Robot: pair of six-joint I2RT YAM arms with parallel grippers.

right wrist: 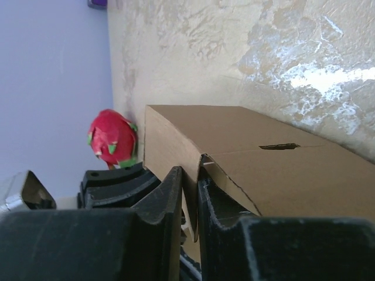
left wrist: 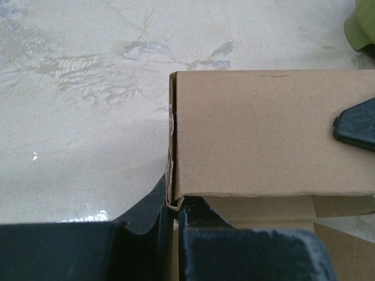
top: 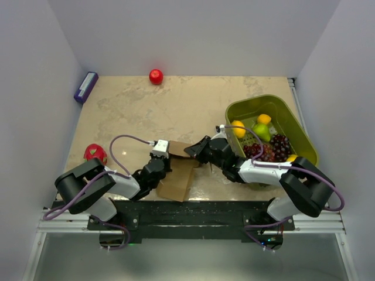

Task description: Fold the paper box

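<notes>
Plain brown paper box (top: 179,182), mottled beige table (top: 146,111), olive-green basket (top: 291,115).

1. This looks like a robotics lab test cell. 2 robot arms, the left arm (top: 111,184) and the right arm (top: 263,170), are bolted to a metal rail (top: 187,221) at the near edge of a table (top: 176,105).
2. Plain pale walls (top: 187,35) box the table in on 3 sides.
3. Purple cables (top: 126,140) loop openly off the arms.
4. Toy-like fruit sits in a green basket (top: 300,127).
</notes>
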